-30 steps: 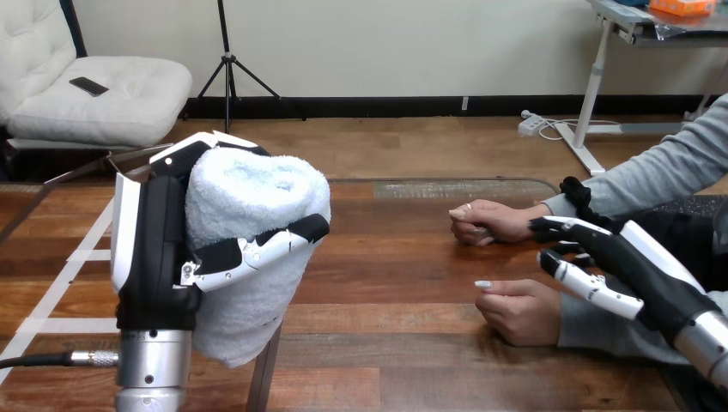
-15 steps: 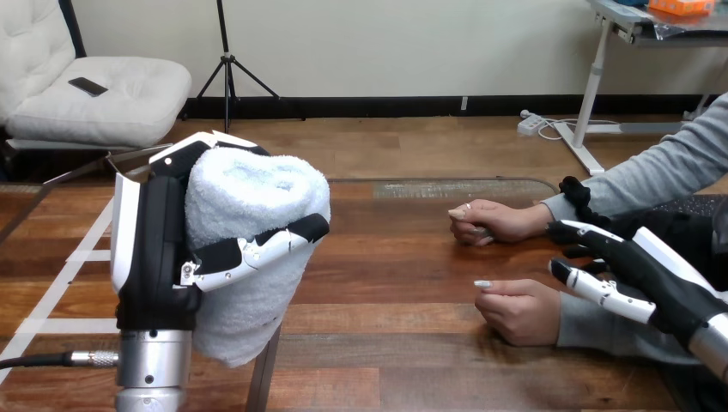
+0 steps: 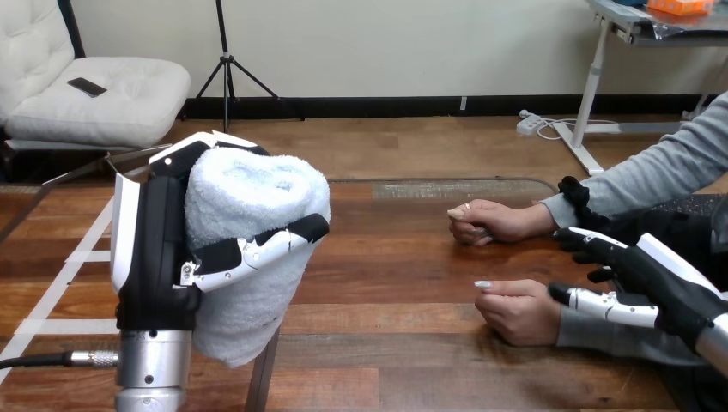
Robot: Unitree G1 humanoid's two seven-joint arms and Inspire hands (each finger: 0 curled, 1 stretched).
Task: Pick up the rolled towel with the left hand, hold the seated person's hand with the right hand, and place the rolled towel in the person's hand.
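Observation:
My left hand point(image 3: 154, 257) is raised at the view's left, its fingers and thumb curled round a rolled white towel point(image 3: 253, 232) that stands upright in the grip, above the table. My right hand point(image 3: 640, 279) hovers at the right with its fingers straight and open, over the wrist and grey sleeve of the person's nearer hand point(image 3: 515, 311). I cannot tell whether it touches that wrist. That nearer hand rests loosely curled on the table. The person's farther hand point(image 3: 494, 221) lies closed on the table behind it.
The wooden table point(image 3: 395, 275) stretches between my two hands. The person's grey-sleeved arms point(image 3: 652, 176) come in from the right edge. The table's far rim point(image 3: 446, 181) runs behind the person's hands.
My right hand has drawn back toward the right and dropped lower, now over the nearer hand's wrist. My left hand and the towel have stayed still, as have the person's hands.

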